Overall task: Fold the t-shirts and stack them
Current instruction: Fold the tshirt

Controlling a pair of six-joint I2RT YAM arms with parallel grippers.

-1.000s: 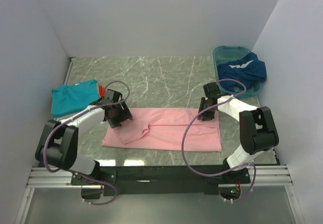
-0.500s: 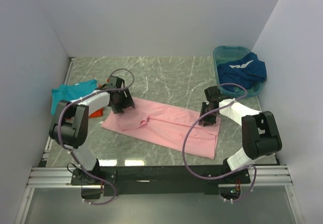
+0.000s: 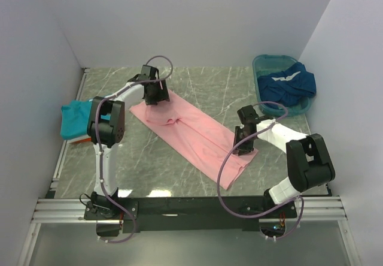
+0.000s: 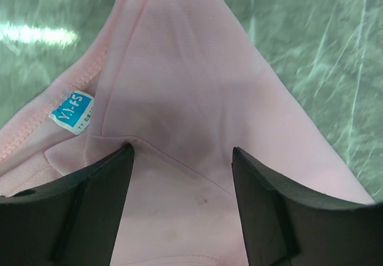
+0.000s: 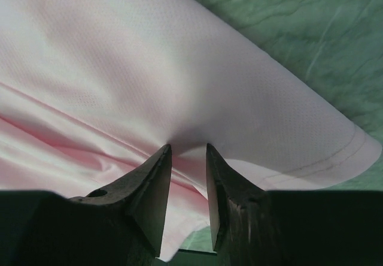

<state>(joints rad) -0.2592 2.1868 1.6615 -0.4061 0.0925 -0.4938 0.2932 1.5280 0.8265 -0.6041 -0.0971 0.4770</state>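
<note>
**Tension at both ends**

The pink t-shirt (image 3: 191, 135) lies on the table (image 3: 203, 83) as a long narrow band, already folded lengthwise. It runs on a slant from the far left to the near right. An arm works each end, which looks like a way to hold the band straight and flat so it can be folded across its length without wrinkling. The left gripper (image 3: 157, 94) sits on the far end, at the collar; its wrist view shows the neck label (image 4: 72, 111) just beside one finger. The right gripper (image 3: 242, 147) sits near the hem end, at the band's right edge.

The left gripper's jaws stand wide apart. Pink cloth fills the space between the fingers (image 4: 99, 188), lying fairly flat with one fold edge crossing it. The tips seem to press on the cloth rather than clamp it, though I cannot tell whether any layer is caught. The right gripper's jaws are drawn nearly together. The cloth puckers into the narrow gap between them, with creases running out from that point, but it is pressing on the pink t-shirt, not pinching it.

The teal t-shirt (image 3: 76, 117) lies folded at the left edge of the table, well apart from the band, and is likely the start of the stack. The dark blue t-shirt (image 3: 293, 81) lies crumpled in the teal basin (image 3: 258, 63) at the far right, not yet folded.
</note>
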